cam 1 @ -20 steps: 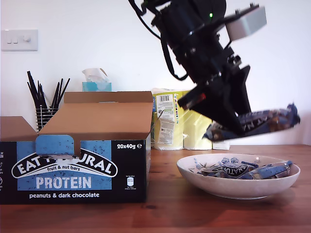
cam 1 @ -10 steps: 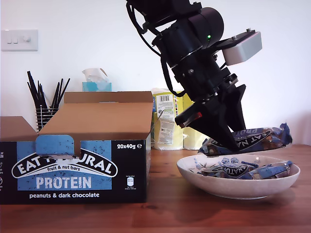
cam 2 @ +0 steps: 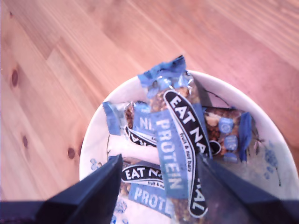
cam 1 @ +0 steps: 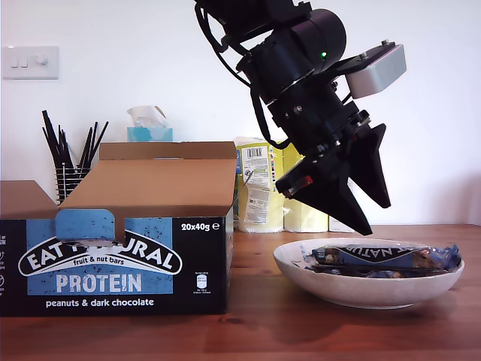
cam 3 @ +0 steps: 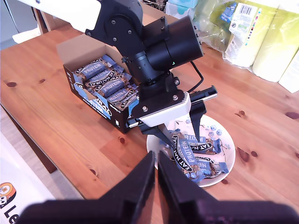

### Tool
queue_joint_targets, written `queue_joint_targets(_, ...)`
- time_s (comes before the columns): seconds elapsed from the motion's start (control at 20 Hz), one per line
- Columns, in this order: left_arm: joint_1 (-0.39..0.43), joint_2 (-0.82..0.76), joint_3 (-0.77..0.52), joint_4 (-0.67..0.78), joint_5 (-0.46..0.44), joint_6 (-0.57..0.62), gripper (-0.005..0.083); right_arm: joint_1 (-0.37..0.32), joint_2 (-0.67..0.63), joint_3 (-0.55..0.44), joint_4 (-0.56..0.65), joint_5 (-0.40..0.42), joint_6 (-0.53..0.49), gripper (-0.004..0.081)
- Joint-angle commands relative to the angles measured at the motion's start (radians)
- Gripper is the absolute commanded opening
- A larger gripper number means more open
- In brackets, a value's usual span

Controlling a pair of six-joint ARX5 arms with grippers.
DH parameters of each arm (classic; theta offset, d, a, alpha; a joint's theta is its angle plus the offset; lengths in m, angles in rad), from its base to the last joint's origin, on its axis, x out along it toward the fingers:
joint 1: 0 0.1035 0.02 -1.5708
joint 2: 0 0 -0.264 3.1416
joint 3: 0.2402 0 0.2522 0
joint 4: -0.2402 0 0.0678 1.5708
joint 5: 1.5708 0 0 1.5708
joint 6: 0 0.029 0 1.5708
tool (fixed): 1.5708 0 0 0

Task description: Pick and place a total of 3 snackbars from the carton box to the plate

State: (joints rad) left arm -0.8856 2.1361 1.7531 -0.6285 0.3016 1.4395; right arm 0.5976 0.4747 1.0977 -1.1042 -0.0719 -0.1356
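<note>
Snackbars [cam 2: 180, 140] lie piled in the plate [cam 1: 368, 289], the lowest ones half hidden beneath the top one. My first gripper [cam 1: 366, 212] hangs spread wide above them, holding nothing. My second gripper [cam 3: 156, 175] is pinched closed. Carton box [cam 1: 113, 248] sits at the exterior view's left.

Wooden table [cam 1: 248, 331], carton box [cam 1: 113, 259], plate [cam 1: 368, 286] (both resting directly)
</note>
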Motion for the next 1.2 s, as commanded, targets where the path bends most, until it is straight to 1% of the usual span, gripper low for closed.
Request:
queue_joint_targets(0.0, 0.000, 0.023, 0.003, 0.002, -0.028, -0.031, 0.0465, 0.004, -0.011, 0.002, 0.007, -0.004, 0.000, -0.0013)
queue_joint_targets(0.1, -0.011, 0.013, 0.030, -0.001, -0.088, -0.077, 0.0450, 0.004, -0.011, 0.002, 0.008, 0.000, 0.000, -0.0013)
queue_joint_targets(0.15, -0.019, 0.002, 0.043, -0.002, -0.124, -0.117, 0.0416, 0.004, -0.011, 0.002, 0.010, 0.007, 0.000, -0.0013)
queue_joint_targets(0.2, -0.027, -0.013, 0.058, -0.008, -0.158, -0.167, 0.0357, 0.004, -0.011, 0.002, 0.018, 0.013, 0.000, -0.0013)
queue_joint_targets(0.3, -0.047, -0.044, 0.096, -0.030, -0.202, -0.309, 0.0173, 0.004, -0.011, 0.002, 0.048, 0.033, 0.000, -0.0013)
queue_joint_targets(0.35, -0.057, -0.062, 0.112, -0.043, -0.223, -0.399, 0.0077, 0.004, -0.008, 0.002, 0.067, 0.034, 0.000, -0.0013)
queue_joint_targets(0.4, -0.068, -0.081, 0.128, -0.068, -0.255, -0.497, 0.0007, 0.004, -0.004, 0.002, 0.085, 0.034, -0.001, -0.0013)
queue_joint_targets(0.45, -0.078, -0.099, 0.143, -0.096, -0.280, -0.576, -0.0024, 0.004, 0.005, 0.002, 0.106, 0.034, -0.004, -0.0013)
queue_joint_targets(0.5, -0.088, -0.124, 0.151, -0.122, -0.300, -0.661, -0.0023, 0.004, 0.016, 0.002, 0.132, 0.035, -0.004, -0.0013)
queue_joint_targets(0.65, -0.089, -0.201, 0.151, -0.159, -0.309, -0.952, -0.0023, 0.004, 0.067, -0.010, 0.240, 0.034, -0.003, -0.0013)
queue_joint_targets(0.7, -0.078, -0.227, 0.151, -0.167, -0.311, -1.041, -0.0023, 0.004, 0.091, -0.018, 0.279, 0.035, -0.003, -0.0013)
queue_joint_targets(0.75, -0.060, -0.249, 0.151, -0.178, -0.311, -1.101, -0.0023, 0.003, 0.113, -0.029, 0.317, 0.038, -0.003, -0.0013)
queue_joint_targets(0.85, -0.026, -0.288, 0.150, -0.203, -0.310, -1.164, -0.0023, -0.003, 0.161, -0.059, 0.410, 0.083, -0.011, -0.0013)
queue_joint_targets(0.95, 0.006, -0.328, 0.130, -0.210, -0.310, -1.205, -0.0023, -0.025, 0.204, -0.074, 0.466, 0.098, -0.023, -0.0013)
queue_joint_targets(1.0, 0.020, -0.353, 0.106, -0.203, -0.310, -1.216, -0.0023, -0.043, 0.222, -0.076, 0.481, 0.098, -0.023, -0.0013)
queue_joint_targets(1.1, 0.051, -0.423, 0.014, -0.168, -0.310, -1.234, -0.0023, -0.079, 0.249, -0.076, 0.494, 0.095, -0.023, -0.0013)
queue_joint_targets(1.15, 0.069, -0.467, -0.042, -0.151, -0.309, -1.239, -0.0023, -0.095, 0.254, -0.076, 0.494, 0.072, -0.023, -0.0013)
